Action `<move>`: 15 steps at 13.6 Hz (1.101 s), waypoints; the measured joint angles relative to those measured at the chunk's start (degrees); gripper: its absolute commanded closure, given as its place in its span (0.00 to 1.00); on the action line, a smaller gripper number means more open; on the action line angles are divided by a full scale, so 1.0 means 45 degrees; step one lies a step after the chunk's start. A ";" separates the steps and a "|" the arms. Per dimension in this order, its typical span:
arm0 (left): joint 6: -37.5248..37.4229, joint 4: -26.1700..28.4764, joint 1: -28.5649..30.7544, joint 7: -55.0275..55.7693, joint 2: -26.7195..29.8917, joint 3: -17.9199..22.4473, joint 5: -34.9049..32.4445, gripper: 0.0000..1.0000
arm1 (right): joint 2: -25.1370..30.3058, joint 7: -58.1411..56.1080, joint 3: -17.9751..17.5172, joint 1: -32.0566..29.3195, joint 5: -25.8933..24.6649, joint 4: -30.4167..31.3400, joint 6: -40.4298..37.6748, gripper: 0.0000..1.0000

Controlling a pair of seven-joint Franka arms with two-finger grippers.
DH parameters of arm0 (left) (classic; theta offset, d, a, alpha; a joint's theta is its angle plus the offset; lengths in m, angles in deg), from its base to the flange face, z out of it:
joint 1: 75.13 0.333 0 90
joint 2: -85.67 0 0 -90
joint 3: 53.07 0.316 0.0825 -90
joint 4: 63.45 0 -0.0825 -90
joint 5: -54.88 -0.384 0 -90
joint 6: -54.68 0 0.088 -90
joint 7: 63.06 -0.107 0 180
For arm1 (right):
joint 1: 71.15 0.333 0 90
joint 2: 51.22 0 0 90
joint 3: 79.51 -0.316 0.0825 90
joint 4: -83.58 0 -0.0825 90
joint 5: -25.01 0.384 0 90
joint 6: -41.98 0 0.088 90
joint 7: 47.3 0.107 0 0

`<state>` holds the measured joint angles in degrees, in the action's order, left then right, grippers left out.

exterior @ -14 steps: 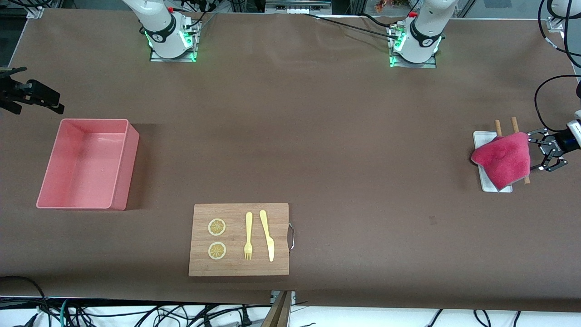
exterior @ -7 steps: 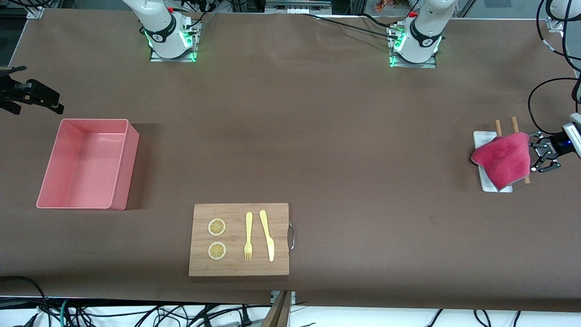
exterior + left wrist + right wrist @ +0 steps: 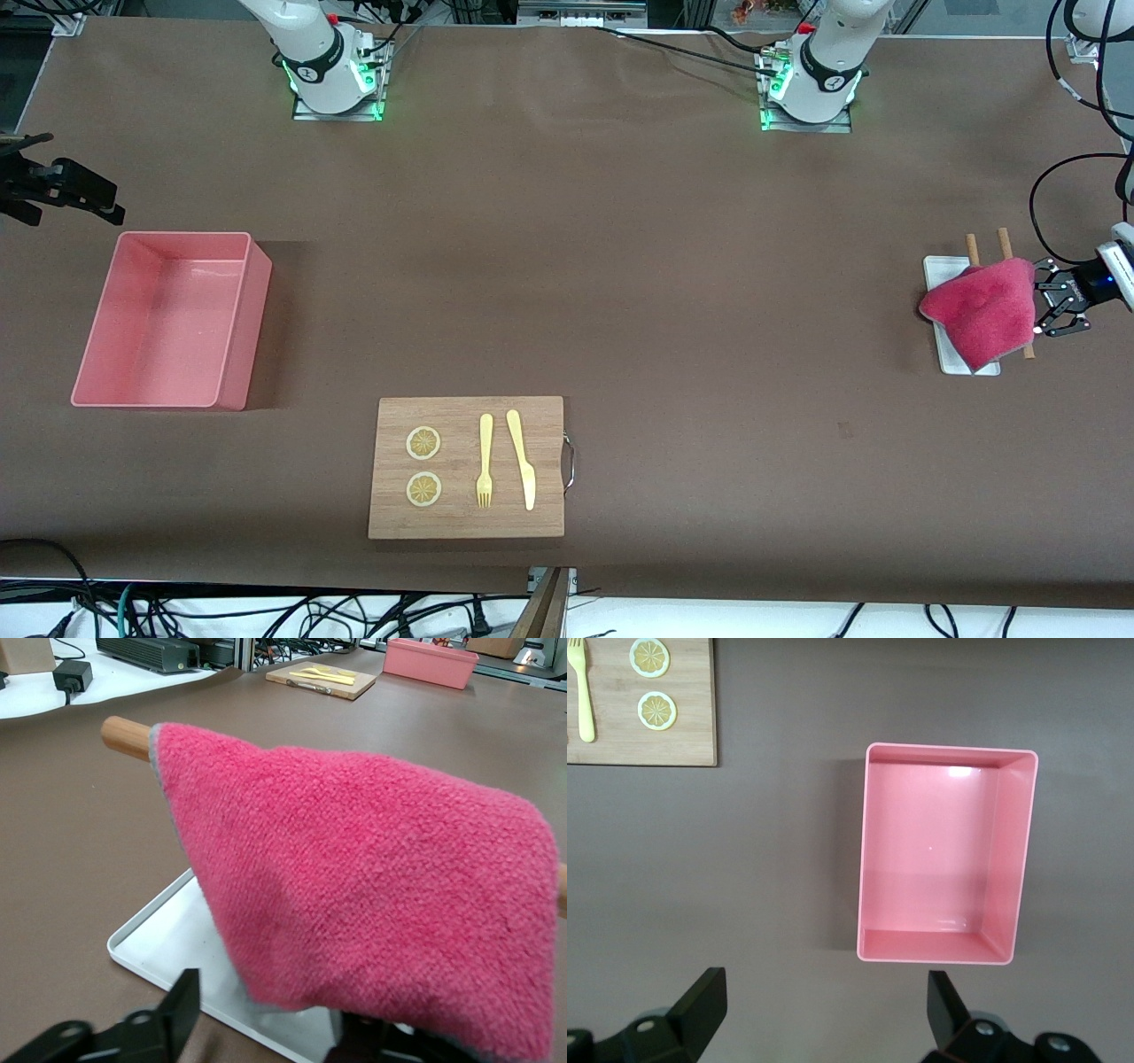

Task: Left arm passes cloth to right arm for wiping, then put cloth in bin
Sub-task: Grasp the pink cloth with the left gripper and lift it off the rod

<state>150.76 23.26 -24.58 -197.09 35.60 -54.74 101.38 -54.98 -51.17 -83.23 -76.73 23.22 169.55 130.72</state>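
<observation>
The crimson-pink cloth (image 3: pixel 979 310) hangs over two wooden rods (image 3: pixel 973 246) above a white tray (image 3: pixel 939 270) at the left arm's end of the table. My left gripper (image 3: pixel 1042 299) is open at the cloth's edge. In the left wrist view its fingers (image 3: pixel 182 1012) stand wide apart, with the cloth's (image 3: pixel 372 886) hanging edge between them over the tray (image 3: pixel 168 939). The salmon-pink bin (image 3: pixel 168 319) stands empty at the right arm's end. My right gripper (image 3: pixel 66 182) waits open, high up beside the bin; the right wrist view looks down on the bin (image 3: pixel 948 855).
A wooden cutting board (image 3: pixel 467 467) with two lemon slices (image 3: pixel 423 443), a yellow fork (image 3: pixel 485 461) and a yellow knife (image 3: pixel 523 459) lies near the table's front edge. It also shows in the right wrist view (image 3: pixel 642 700). A brown sheet covers the table.
My left gripper has moved in toward the cloth's edge until its fingers straddle it. The cloth, the bin and the right arm have not moved.
</observation>
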 measured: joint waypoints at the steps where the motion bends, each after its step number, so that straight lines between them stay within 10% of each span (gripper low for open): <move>1: 0.0000 -0.0009 0.0000 0.0000 0.0000 0.0000 0.0000 0.97 | -0.0054 -0.0001 0.0000 0.0000 0.0000 0.0143 0.0223 0.00; 15: -0.0463 -0.1795 -0.0041 0.2450 0.0273 -0.0010 -0.1209 1.00 | -0.0554 0.0391 -0.0396 -0.0005 -0.0016 0.0602 0.0659 0.00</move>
<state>148.68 15.19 -24.76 -186.06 36.82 -54.79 95.94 -57.47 -49.41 -85.01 -76.75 23.15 172.26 133.68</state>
